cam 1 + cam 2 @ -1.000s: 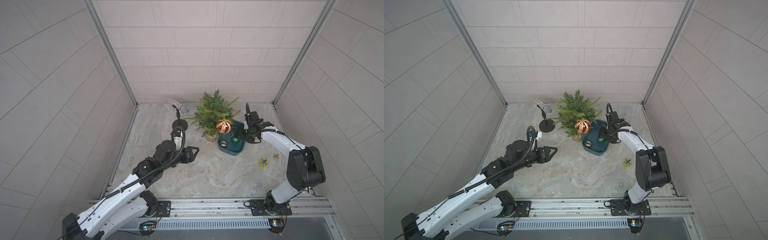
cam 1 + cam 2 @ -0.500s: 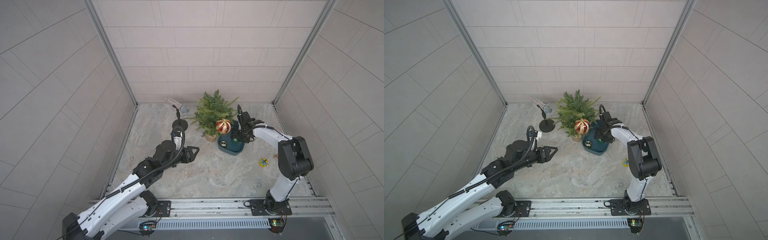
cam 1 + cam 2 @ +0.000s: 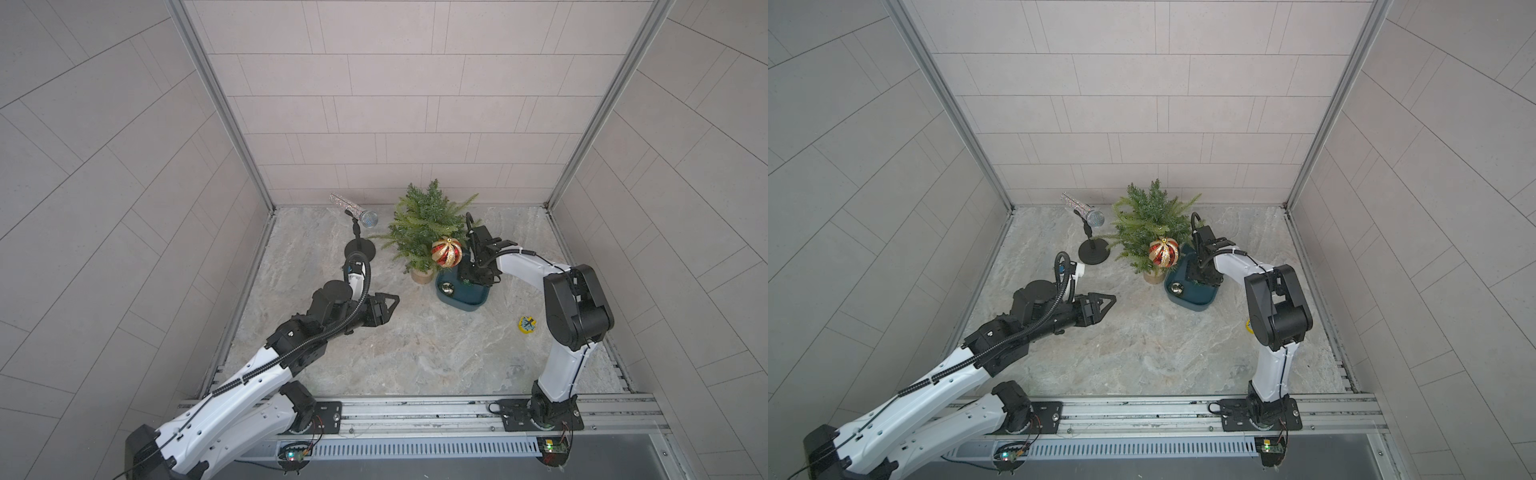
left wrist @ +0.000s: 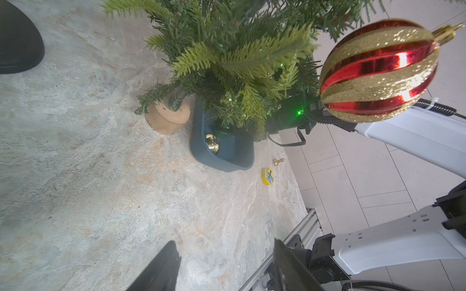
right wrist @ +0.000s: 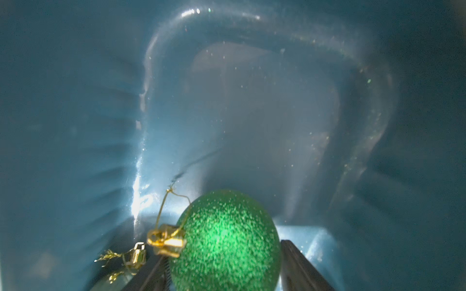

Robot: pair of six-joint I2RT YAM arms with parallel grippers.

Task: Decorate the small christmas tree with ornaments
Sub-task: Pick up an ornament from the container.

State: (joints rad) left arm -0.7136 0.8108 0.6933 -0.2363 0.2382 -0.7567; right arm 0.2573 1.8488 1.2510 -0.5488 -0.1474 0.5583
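Observation:
The small christmas tree (image 3: 428, 224) (image 3: 1150, 224) stands at the back in its tan pot (image 4: 167, 118). A red-and-gold striped ornament (image 3: 446, 252) (image 3: 1164, 252) (image 4: 378, 70) hangs on its right side. My right gripper (image 3: 473, 276) (image 5: 224, 252) reaches down into the teal bin (image 3: 469, 305) (image 5: 75, 100). Its fingers sit against both sides of the green glitter ornament (image 5: 227, 241), shut on it low in the bin. A shiny gold ornament (image 3: 447, 287) (image 4: 211, 143) lies in the bin's left corner. My left gripper (image 3: 388, 305) (image 4: 224, 241) hovers open and empty over the floor, left of the bin.
A sparkly silver microphone (image 3: 361, 216) on a black stand (image 3: 359, 249) is left of the tree. A flat yellow disc (image 3: 527, 324) (image 4: 268, 176) and a tiny gold piece (image 4: 278, 161) lie right of the bin. Tiled walls close in on three sides.
My right gripper has swung left from beside the bin and dropped into it, around the green ornament. The left arm has not moved.

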